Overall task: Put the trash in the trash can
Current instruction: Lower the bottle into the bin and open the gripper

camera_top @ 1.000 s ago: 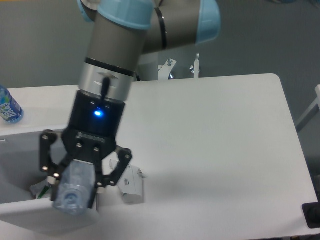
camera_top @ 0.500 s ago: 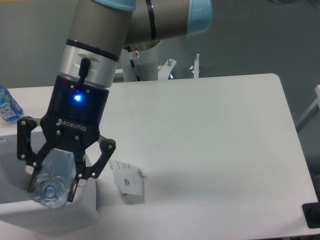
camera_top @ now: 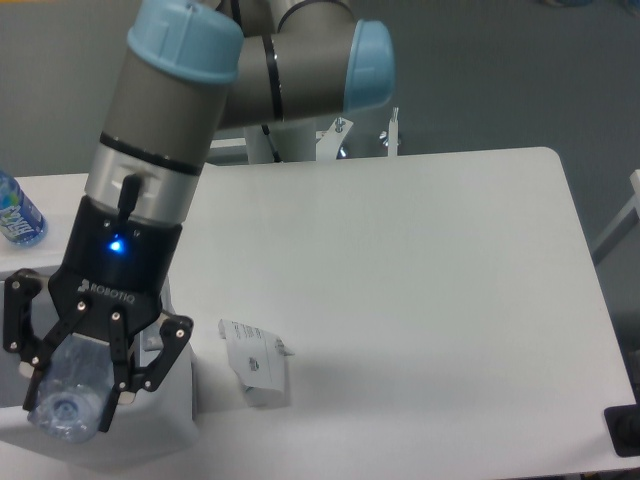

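The gripper [camera_top: 68, 392] is clenched around the clear plastic bottle [camera_top: 62, 395], 1 finger on each side, holding it tilted with its base toward the camera, over the white trash can [camera_top: 150, 432] at the lower left edge of the view. The bottle's label cannot be made out. The white paper packet [camera_top: 254, 362] with black print lies flat on the white surface [camera_top: 420, 300], just beside the trash can's right wall. A blue-labelled water bottle [camera_top: 15, 212] stands at the far left, well apart from the gripper
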Robot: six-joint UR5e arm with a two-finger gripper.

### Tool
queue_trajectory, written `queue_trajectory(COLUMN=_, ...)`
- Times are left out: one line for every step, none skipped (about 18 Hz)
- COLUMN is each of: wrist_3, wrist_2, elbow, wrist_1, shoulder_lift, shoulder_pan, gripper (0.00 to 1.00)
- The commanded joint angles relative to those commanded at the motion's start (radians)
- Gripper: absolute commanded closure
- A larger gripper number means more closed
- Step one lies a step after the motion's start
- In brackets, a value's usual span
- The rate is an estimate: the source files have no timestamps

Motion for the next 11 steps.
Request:
queue_trajectory(wrist_3=0.0, wrist_2=0.0, elbow=-0.002, wrist_1=0.0, shoulder_lift=0.0, shoulder_pan=0.0, gripper=0.01)
queue_trajectory(wrist_3=0.0, wrist_2=0.0, elbow=-0.002, wrist_1=0.0, shoulder_lift=0.0, shoulder_pan=0.0, gripper=0.0)
queue_trajectory(wrist_3=0.0, wrist_2=0.002, elbow=-0.005, wrist_1=0.0, shoulder_lift=0.0, shoulder_pan=0.0, gripper=0.0)
queue_trajectory(wrist_3=0.0, wrist_2=0.002, elbow=-0.014, wrist_1=0.0, shoulder_lift=0.005, shoulder_pan=0.002, gripper=0.0)
queue_trajectory(wrist_3=-0.002, wrist_2=0.002, elbow=-0.021, wrist_1=0.0, shoulder_lift=0.011, shoulder_pan=0.0, gripper=0.0)
queue_trajectory(wrist_3=-0.003, wrist_2=0.0, elbow=-0.029, wrist_1=0.0, shoulder_lift=0.017, shoulder_pan=0.003, gripper=0.0)
queue_trajectory(wrist_3=-0.006, wrist_2=0.002, elbow=-0.035, wrist_1=-0.002, shoulder_lift=0.032, shoulder_pan=0.011, gripper=0.0)
queue_trajectory(wrist_3=-0.006, wrist_2=0.002, elbow=-0.044, wrist_1=-0.002, shoulder_lift=0.041, shoulder_pan=0.024, gripper=0.0)
queue_trajectory(wrist_3=-0.008, wrist_2=0.002, elbow=-0.054, wrist_1=-0.002, shoulder_lift=0.043, shoulder_pan=0.047, gripper=0.0)
queue_trajectory(wrist_3=-0.005, wrist_2=0.005, elbow=-0.058, wrist_1=-0.002, shoulder_lift=0.043, shoulder_pan=0.064, gripper=0.0)
queue_trajectory(wrist_3=-0.005, wrist_2=0.012, elbow=-0.06, wrist_1=-0.002, shoulder_lift=0.043, shoulder_pan=0.075, gripper=0.0)
